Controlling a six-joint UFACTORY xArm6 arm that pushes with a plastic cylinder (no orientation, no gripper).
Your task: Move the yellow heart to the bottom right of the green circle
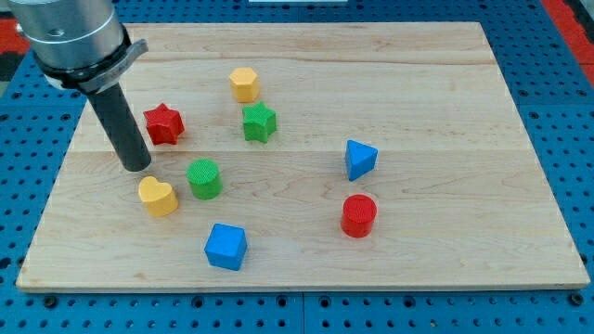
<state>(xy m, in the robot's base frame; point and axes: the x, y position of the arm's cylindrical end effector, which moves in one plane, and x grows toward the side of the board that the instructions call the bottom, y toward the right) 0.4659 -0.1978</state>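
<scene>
yellow heart [158,197] just below my tip [137,168], left of green circle [204,178]

My arm [70,37] is cut off by the view's top and left edges, so only its grey collar and my dark rod show. The wooden board's [520,269] bottom right corner is just inside the view's right edge. The blue pegboard [557,56] beneath is cropped on every side.
</scene>
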